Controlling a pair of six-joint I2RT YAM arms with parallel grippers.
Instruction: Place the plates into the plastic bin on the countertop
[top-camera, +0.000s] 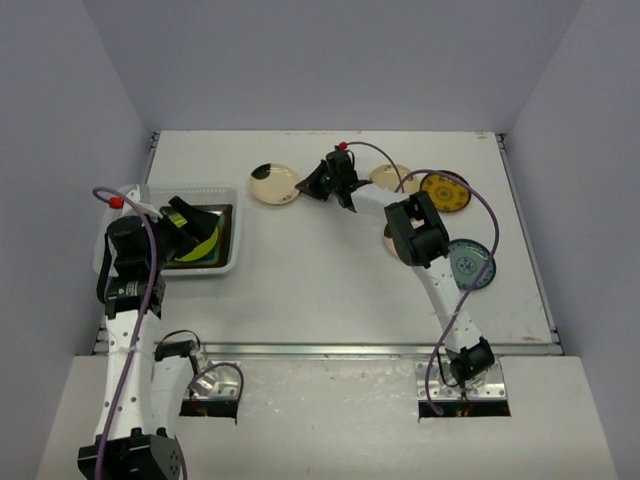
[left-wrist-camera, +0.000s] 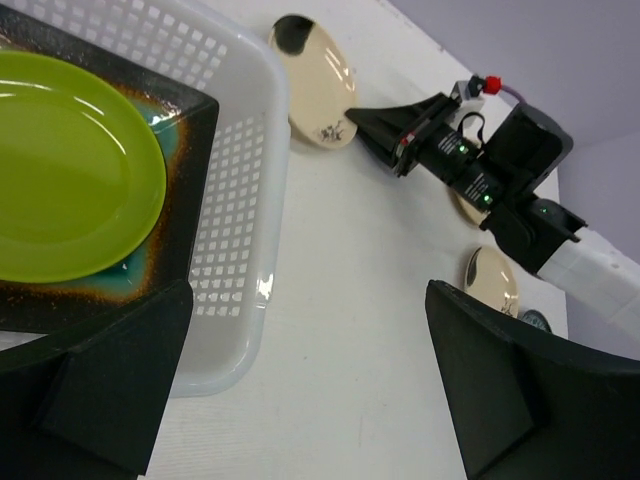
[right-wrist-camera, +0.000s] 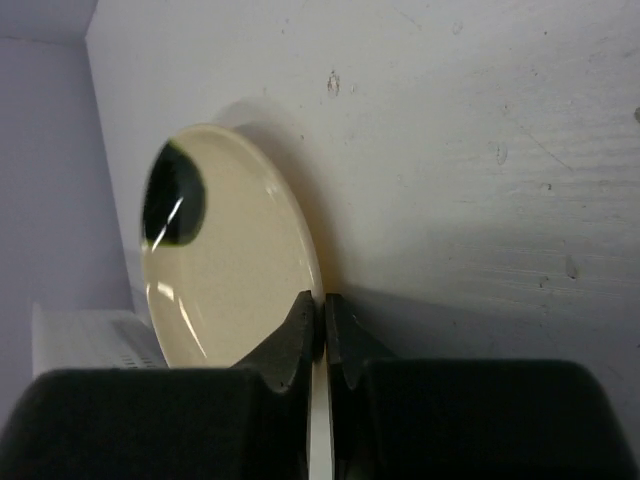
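Since the right gripper (right-wrist-camera: 322, 305) pinches only the thin edge of the cream plate (right-wrist-camera: 230, 250), with its fingers nearly shut on the rim, you should expect the plate to swing or slip once it is lifted. The glaze looks slick, the bite is shallow, and most of the plate's weight hangs out to one side. The plate lies at the far side of the countertop (top-camera: 330, 280), near the bin (top-camera: 236, 240) but apart from it.

A second risk is at the bin itself. The left gripper (top-camera: 188, 232) hangs over it with its fingers spread fully and holding nothing, so a carry to that spot could bring the two arms together.

The right wrist view shows you the pinch most closely; from above, the fingers can also be seen at the rim. The left wrist view shows most clearly what is in the bin, a lime plate (left-wrist-camera: 70, 170) lying on a teal square plate (left-wrist-camera: 185, 120). The top view best shows the other plates waiting beside the right arm, among them a yellow one (top-camera: 445, 192) and a blue-grey one (top-camera: 470, 262).
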